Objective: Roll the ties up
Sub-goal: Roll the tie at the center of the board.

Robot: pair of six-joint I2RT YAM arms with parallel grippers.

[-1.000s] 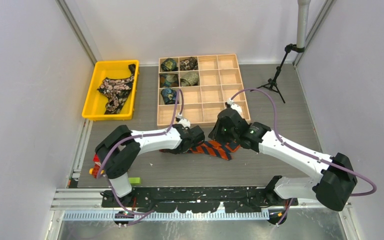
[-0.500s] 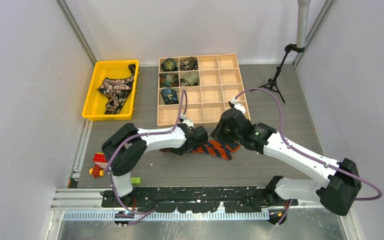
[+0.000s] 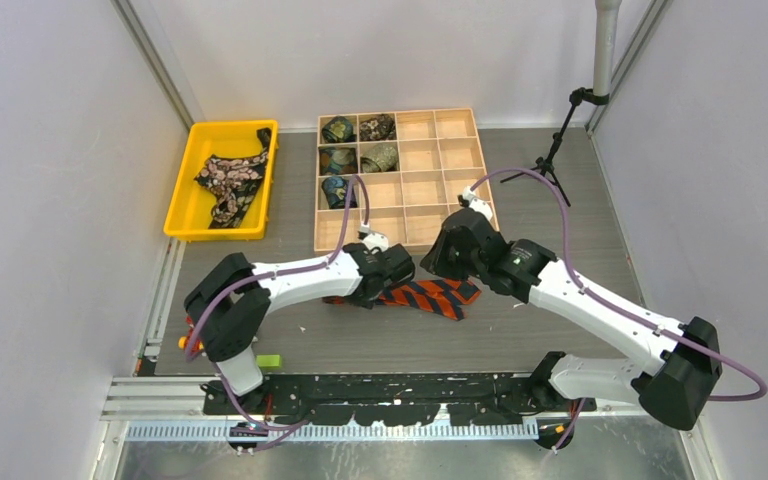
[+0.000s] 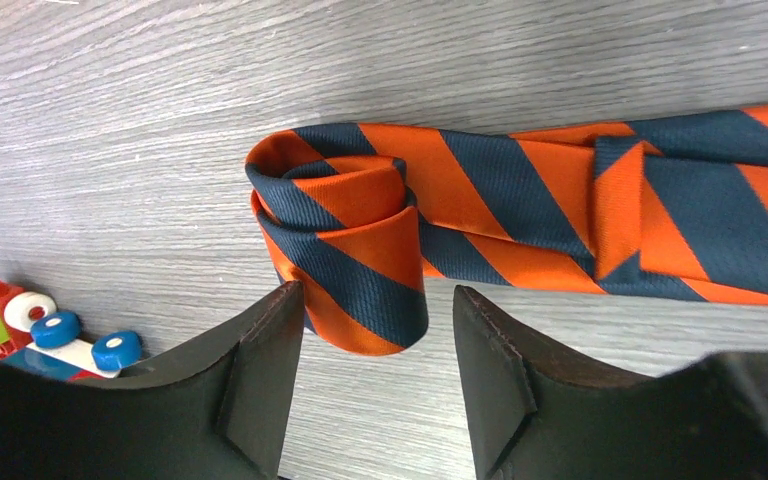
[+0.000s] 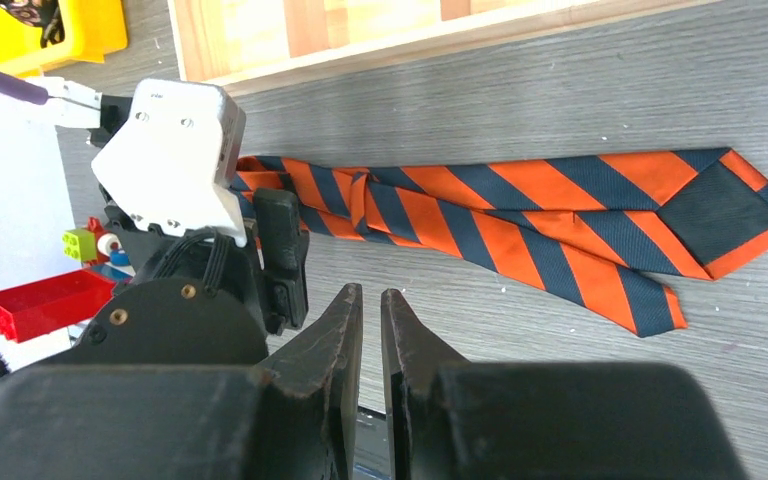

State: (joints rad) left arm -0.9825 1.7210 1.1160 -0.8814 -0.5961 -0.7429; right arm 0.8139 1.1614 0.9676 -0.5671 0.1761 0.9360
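Left wrist view: left claw [image 4: 377,293] is standing apart around the rolled end of the striped tie [image 4: 520,190]; right wrist view: right claw [image 5: 371,293] is hovering nearly together, empty.

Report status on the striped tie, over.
Left gripper open, straddling the rolled end of the orange-and-navy striped tie. Right gripper shut, empty. Tie mostly unrolled, wide end flat. Toy blocks nearby, not touching it.

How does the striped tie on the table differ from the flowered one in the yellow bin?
The striped tie is orange with dark diagonal bands; the flowered tie is black with pink blossoms. The striped tie lies stretched on the table, one end rolled up; the flowered tie sits crumpled in the bin. Neither is in the wooden tray yet.
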